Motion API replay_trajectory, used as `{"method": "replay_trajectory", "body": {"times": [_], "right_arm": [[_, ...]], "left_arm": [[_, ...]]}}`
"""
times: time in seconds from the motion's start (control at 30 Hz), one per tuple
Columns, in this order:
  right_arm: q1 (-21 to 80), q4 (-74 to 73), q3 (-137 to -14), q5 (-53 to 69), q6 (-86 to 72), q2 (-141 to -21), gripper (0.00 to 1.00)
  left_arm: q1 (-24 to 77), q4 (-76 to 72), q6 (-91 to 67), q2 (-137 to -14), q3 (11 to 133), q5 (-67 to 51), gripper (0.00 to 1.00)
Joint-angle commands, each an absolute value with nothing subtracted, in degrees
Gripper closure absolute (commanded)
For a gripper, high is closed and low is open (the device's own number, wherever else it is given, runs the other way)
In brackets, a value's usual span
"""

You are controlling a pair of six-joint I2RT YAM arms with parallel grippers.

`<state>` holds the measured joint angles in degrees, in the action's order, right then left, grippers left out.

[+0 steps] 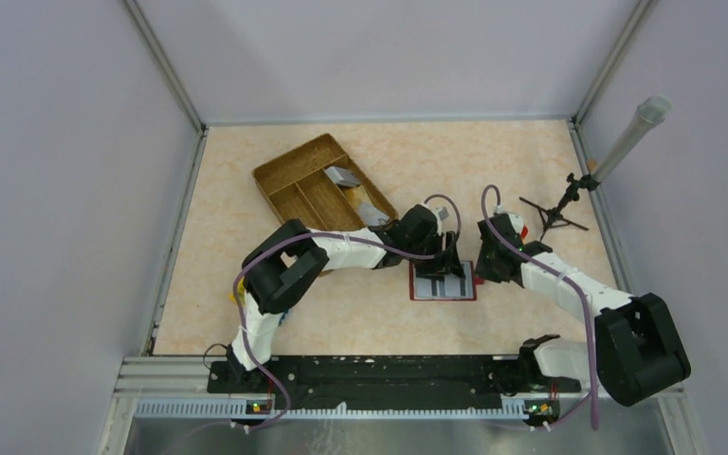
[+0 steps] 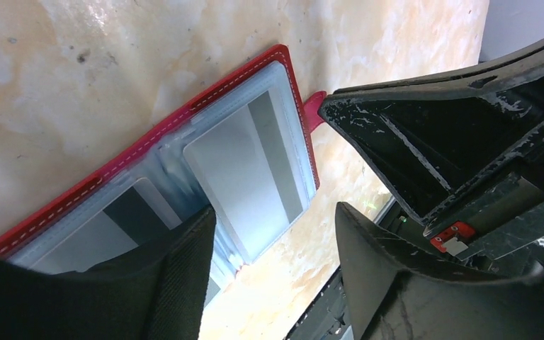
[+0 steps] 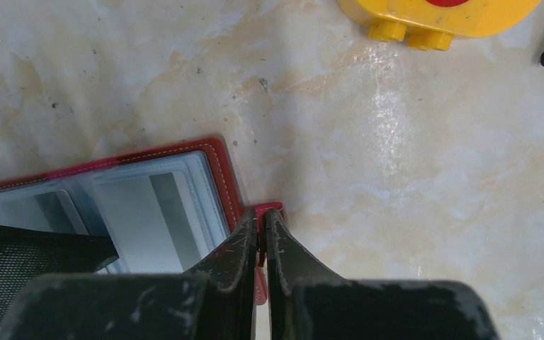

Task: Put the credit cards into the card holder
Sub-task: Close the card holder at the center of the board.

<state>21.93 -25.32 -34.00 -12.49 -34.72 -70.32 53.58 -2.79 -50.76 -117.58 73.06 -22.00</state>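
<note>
The red card holder lies open on the table, its clear sleeves up. Grey credit cards sit in the sleeves: one with a darker stripe, another beside it. More grey cards lie in the wooden tray. My left gripper is open just above the holder, with part of a sleeve and some table between its fingers; one finger overlaps a sleeve. My right gripper is shut on the holder's red tab at its right edge.
A yellow toy block lies just beyond the right gripper. A black tripod stand with a grey tube stands at the right wall. The wooden tray has several compartments and sits behind the left arm.
</note>
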Motion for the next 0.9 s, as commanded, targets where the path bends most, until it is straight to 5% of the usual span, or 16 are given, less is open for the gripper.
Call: {"method": "replay_trajectory", "body": {"times": [0.0,0.43,0.87], "right_arm": [[21.5,-27.7,-35.1,-13.6,-34.9,-67.2,1.0],[21.6,-35.5,-45.6,-8.2,-31.9,-62.2,1.0],[31.4,-35.0,-50.0,-0.9,-33.4,-63.7,1.0]], "left_arm": [[54.0,-1.9,-47.3,-111.3,71.5,-18.1,0.32],[51.5,5.9,-45.2,-94.2,57.8,-12.1,0.2],[50.6,-5.0,-48.9,-93.3,47.3,-15.2,0.36]]}}
